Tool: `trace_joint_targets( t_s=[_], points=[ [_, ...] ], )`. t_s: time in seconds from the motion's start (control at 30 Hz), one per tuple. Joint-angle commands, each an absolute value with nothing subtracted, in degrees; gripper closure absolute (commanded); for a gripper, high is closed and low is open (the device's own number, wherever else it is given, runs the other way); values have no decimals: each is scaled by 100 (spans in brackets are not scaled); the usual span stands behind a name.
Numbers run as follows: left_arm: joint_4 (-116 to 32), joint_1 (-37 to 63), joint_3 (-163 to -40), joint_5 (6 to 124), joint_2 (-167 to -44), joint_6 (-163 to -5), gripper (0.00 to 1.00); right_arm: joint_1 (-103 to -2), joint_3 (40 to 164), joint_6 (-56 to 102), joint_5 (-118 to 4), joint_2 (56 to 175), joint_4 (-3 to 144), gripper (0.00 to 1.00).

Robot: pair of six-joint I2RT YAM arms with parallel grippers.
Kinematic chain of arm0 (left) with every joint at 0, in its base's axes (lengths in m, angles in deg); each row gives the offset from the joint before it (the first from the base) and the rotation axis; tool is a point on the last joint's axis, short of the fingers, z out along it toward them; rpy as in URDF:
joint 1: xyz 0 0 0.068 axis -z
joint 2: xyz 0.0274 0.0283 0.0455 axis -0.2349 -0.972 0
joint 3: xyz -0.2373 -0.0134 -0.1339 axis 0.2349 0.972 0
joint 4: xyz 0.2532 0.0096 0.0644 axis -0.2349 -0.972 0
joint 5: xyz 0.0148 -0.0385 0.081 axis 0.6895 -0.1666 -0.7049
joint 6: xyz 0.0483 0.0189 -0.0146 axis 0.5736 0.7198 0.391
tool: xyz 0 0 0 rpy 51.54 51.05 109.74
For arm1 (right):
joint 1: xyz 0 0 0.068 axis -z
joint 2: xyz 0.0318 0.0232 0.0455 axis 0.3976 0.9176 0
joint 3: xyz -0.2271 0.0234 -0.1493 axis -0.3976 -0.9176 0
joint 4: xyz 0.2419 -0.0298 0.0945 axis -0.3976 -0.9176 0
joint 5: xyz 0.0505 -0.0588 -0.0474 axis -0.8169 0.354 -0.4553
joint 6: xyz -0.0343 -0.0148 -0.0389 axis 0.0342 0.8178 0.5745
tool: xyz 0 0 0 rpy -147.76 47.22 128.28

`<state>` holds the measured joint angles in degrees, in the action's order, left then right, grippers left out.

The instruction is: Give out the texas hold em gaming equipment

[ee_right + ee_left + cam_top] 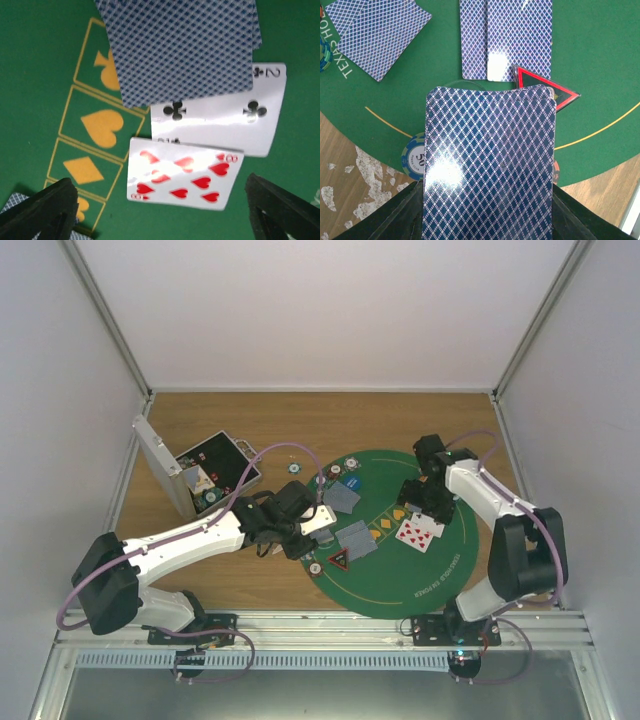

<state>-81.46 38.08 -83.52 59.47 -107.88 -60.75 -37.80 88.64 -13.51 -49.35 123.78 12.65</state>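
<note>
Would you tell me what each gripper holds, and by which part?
Left gripper grips the card deck by its near end; right gripper is open, holding nothing.

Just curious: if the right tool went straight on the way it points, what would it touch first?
Probably the face-up eight of hearts, lying on the green mat straight ahead, between the fingers of the open right tool, though depth is hard to judge.

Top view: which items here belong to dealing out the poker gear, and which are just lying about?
Job: card stack in left tool; face-down cards; face-up cards; chips; triangle marker; blue marker.
Lying about: metal case; green mat.
</note>
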Motion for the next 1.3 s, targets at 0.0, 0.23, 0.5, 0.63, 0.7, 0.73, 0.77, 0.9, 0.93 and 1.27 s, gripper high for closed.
trace_joint_targets(
  t_s=[0.0, 0.23, 0.5, 0.63, 0.7, 0.73, 0.77, 0.9, 0.93, 1.27],
  points=[
    [-7958, 3836, -8349, 5949, -10637, -6031, 42, -3347, 8453, -564, -5451, 12035, 2445, 5],
    [-7967, 3836, -8358, 5962, -10645, -6039, 42, -2760, 8199, 80, -5733, 12058, 3275, 0],
    [-8016, 3836, -8384, 5920, -10633, -6037, 42, -2549, 8256, 224, -5356, 12496, 3296, 0],
    [-8018, 3836, -8384, 5929, -10633, -6041, 42, -2495, 8138, 199, -5245, 12602, 3319, 0],
    [-8011, 3836, -8384, 5932, -10624, -6039, 42, -2470, 8083, 175, -5237, 12625, 3347, 1],
    [-8009, 3836, -8384, 5931, -10624, -6036, 42, -2460, 8052, 172, -5251, 12629, 3377, 0],
    [-8009, 3836, -8384, 5942, -10617, -6039, 42, -2451, 8005, 170, -5284, 12636, 3412, 1],
    [-8008, 3836, -8375, 5948, -10617, -6038, 42, -2439, 7902, 211, -5416, 12744, 3544, 0],
    [-8004, 3836, -8375, 5950, -10615, -6039, 42, -2439, 7875, 221, -5447, 12766, 3557, 0],
    [-7974, 3836, -8353, 5944, -10623, -6034, 42, -2439, 7560, 583, -5662, 12659, 3790, 0]
  ],
)
